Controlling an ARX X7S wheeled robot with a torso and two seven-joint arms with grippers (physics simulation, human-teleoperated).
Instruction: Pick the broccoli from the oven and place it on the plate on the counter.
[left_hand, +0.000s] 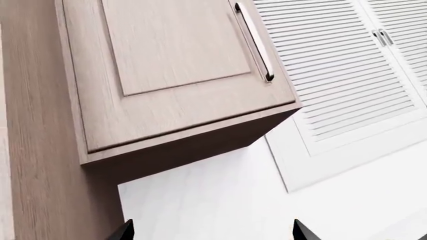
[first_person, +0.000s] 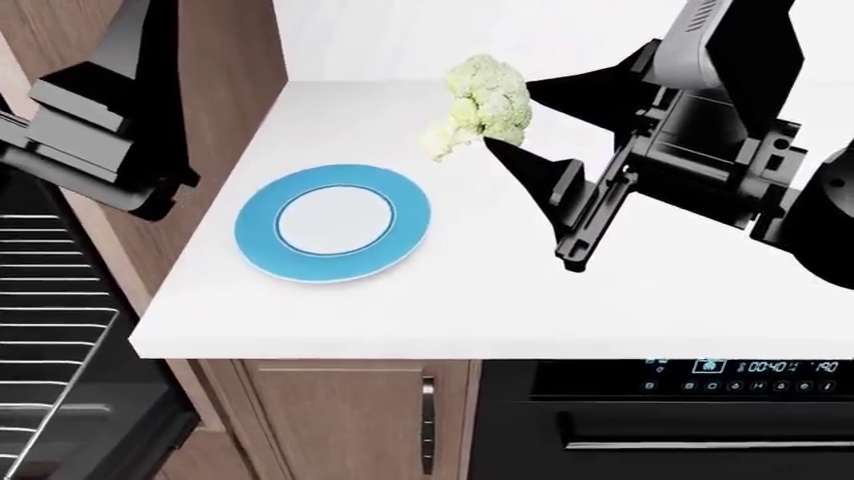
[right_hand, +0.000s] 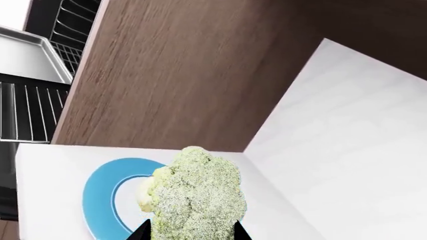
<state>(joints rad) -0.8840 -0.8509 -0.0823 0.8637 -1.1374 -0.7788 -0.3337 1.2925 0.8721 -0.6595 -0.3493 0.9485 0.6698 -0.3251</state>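
Broccoli (first_person: 483, 100): one small pale yellow-green floret, bumpy crown, short whitish stalk. Held off the desk (first_person: 694, 300) in the right claw (first_person: 514, 135), above the white top and just beside the plate (first_person: 400, 215), toward its far right; not yet over the white centre. In the right wrist view the floret (right_hand: 195, 195) fills the space between the two black fingertips (right_hand: 142, 232), with the plate's blue rim (right_hand: 97, 192) showing behind it.

Handling, as judged: light, firm at the stalk, crumbly and yielding at the crown; rough surface, unlikely to slip. Best hold is across the lower crown or stalk with a modest pinch. No fragility risk in a short drop onto the plate.

Right claw: black wedge-shaped fingers pinching the broccoli from both sides.

Left claw (left_hand: 213, 232): only two black fingertips show, set well apart, nothing between them; spread. It points at a wooden cabinet door (left_hand: 177, 65) with a metal bar handle (left_hand: 255, 42) and a white louvred panel (left_hand: 340, 70).

Plate: round, flat, broad light-blue rim, thin dark ring, white centre; smooth, bare.

Desk: plain smooth white top, thick white edge, over light-brown grained cabinet doors.

Oven (first_person: 54, 340): dark cavity at the head view's left, silver wire rack; grey metal tray (right_hand: 33, 55) seen from the right wrist.

Black appliance (first_person: 667, 420): under the desk, cyan digits, bar handle.
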